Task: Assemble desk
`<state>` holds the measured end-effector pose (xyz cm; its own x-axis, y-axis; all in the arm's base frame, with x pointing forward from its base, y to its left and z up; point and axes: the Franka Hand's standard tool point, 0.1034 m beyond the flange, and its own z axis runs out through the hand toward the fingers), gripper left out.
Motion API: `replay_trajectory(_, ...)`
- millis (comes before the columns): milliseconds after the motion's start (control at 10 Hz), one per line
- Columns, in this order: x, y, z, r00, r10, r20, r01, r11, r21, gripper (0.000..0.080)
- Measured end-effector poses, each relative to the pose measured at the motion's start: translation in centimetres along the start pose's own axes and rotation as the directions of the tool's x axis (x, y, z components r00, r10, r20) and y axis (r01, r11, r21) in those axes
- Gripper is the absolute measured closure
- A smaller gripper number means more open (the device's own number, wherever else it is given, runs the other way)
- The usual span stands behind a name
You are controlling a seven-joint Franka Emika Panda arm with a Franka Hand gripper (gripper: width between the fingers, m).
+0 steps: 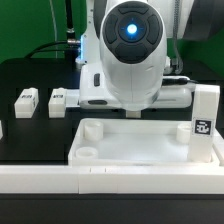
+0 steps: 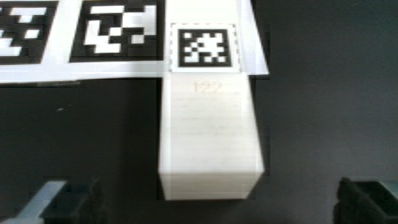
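A large white plastic tray-like tabletop lies near the exterior camera. Beyond it, the black two-finger gripper hangs spread wide and holds nothing. Its fingers flank, without touching, a white block leg whose tagged end meets the marker board.

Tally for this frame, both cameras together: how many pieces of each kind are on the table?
tabletop: 1
legs: 4, namely the outer leg and inner leg at the exterior view's left, the upright leg at its right, and the lying leg in the wrist view
marker board: 1
Total: 6
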<state>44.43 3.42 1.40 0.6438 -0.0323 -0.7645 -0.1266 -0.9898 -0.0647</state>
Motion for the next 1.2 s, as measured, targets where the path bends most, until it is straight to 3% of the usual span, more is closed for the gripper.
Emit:
replay_trajectory(300,0.0,0.1,0.0,1.0,0.002,0.0,-0.002,1.0,0.002,0.015)
replay_trajectory(600,-0.9,-0.5,2.2,0.999,-0.001,0.055,0.001,1.0,0.003,0.015)
replay_trajectory(900,-0.9,-0.4,2.5,0.998,0.006,0.066,-0.006,1.0,0.003,0.015)
replay_trajectory(1000,-0.9,-0.4,2.5,0.998,0.006,0.066,-0.007,1.0,0.004,0.0237)
replay_trajectory(1100,-0.8,-0.3,2.5,0.998,0.007,0.066,-0.007,1.0,0.005,0.0373)
replay_trajectory(1200,-0.8,-0.3,2.4,0.998,0.007,0.066,-0.008,1.0,0.005,0.0373)
